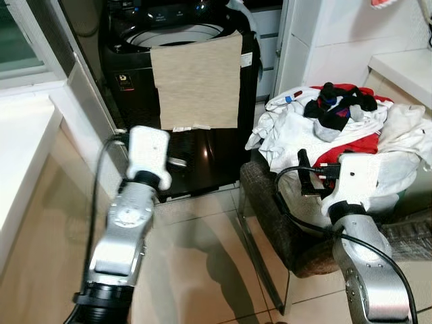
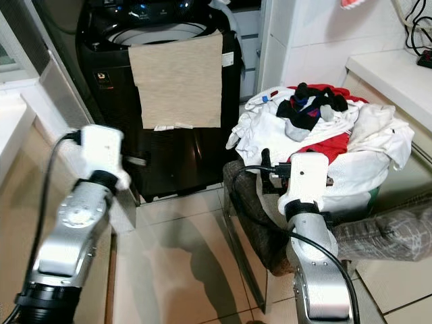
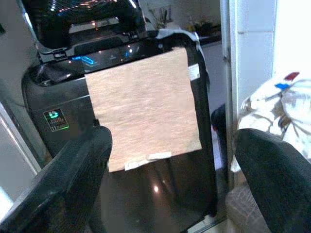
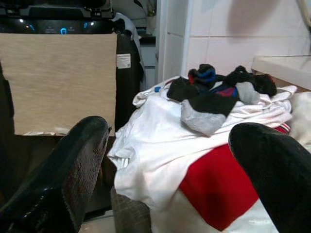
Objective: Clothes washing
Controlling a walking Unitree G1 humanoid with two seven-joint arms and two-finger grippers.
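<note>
Your right tool (image 4: 165, 179) has its two black fingers spread wide with nothing between them, raised just in front of the laundry pile (image 1: 337, 128): a white garment (image 4: 155, 145) drapes toward it, a red one (image 4: 218, 189) sits beneath, and dark socks (image 4: 218, 92) lie on top. The pile lies on a dark padded chair (image 1: 270, 202) on the tiled floor (image 1: 202, 256). Your left tool (image 3: 170, 189) is likewise wide open and empty, facing the black washing machine (image 1: 135, 88), whose front carries a beige sheet of cardboard. The machine stands just left of the chair.
</note>
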